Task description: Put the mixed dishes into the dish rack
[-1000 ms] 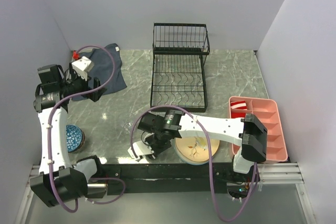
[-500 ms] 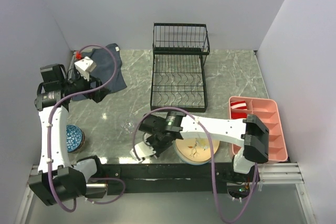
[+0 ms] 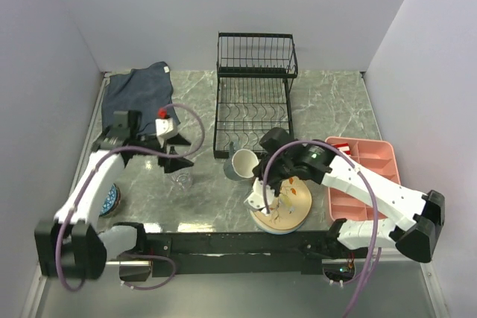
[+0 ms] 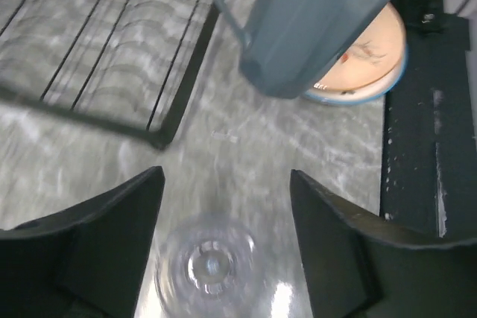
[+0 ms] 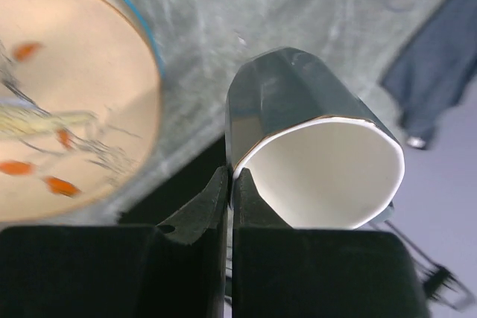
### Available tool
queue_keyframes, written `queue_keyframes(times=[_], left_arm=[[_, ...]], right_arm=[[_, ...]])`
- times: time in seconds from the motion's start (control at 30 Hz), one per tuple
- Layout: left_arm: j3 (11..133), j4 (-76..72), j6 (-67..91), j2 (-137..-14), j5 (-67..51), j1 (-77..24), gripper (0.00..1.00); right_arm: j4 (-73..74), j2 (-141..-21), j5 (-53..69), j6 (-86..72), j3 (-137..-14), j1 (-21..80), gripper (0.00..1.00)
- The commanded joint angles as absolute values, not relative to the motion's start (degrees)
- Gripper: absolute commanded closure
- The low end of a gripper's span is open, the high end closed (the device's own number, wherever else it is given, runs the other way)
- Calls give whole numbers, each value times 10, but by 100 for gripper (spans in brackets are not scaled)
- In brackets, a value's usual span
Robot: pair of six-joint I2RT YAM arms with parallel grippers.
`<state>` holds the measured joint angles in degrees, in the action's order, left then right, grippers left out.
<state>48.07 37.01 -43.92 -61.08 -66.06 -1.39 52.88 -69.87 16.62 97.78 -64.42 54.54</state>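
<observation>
My right gripper [image 5: 232, 176] is shut on the rim of a mug [image 5: 313, 139], grey-blue outside and white inside. It holds the mug [image 3: 242, 163] tilted in the air just in front of the black wire dish rack [image 3: 253, 102]. Below it lies the peach plate [image 3: 280, 206] with the bird-and-branch drawing. My left gripper [image 4: 226, 184] is open and hangs over the small clear glass [image 4: 211, 266], which stands upright on the table well below the fingers. In the top view the left gripper [image 3: 179, 163] is right beside the glass [image 3: 182, 179]. A blue bowl [image 3: 110, 199] sits at the front left.
A pink compartmented tray [image 3: 369, 184] stands at the right edge. A dark blue cloth [image 3: 138, 94] lies at the back left. The rack's near corner [image 4: 160, 135] is close ahead of the left fingers. The black front rail [image 3: 238, 242] runs along the table's near edge.
My left arm swung from the cloth at the back left over to the glass. My right gripper shut on the mug near the front edge and lifted it back toward the rack.
</observation>
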Motion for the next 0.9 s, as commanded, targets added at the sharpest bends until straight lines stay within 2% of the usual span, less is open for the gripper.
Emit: queue_keyframes(times=[0.0, 0.1, 0.33, 0.43, 0.77, 0.87], left_arm=[[575, 350, -444, -696, -723, -66, 2], [611, 374, -483, -738, -710, -98, 4], [597, 269, -411, -735, -691, -117, 2], [631, 327, -462, -769, -700, -127, 2], [728, 512, -645, -863, -720, -161, 19], [770, 618, -745, -904, -732, -170, 24]], right_arm=[[461, -660, 249, 1133, -643, 517, 100], [441, -659, 270, 1157, -637, 513, 100], [457, -686, 277, 1172, -652, 512, 100], [463, -703, 277, 1179, -662, 513, 100], [487, -729, 270, 1202, -693, 511, 100], [487, -731, 270, 1208, -696, 507, 100]])
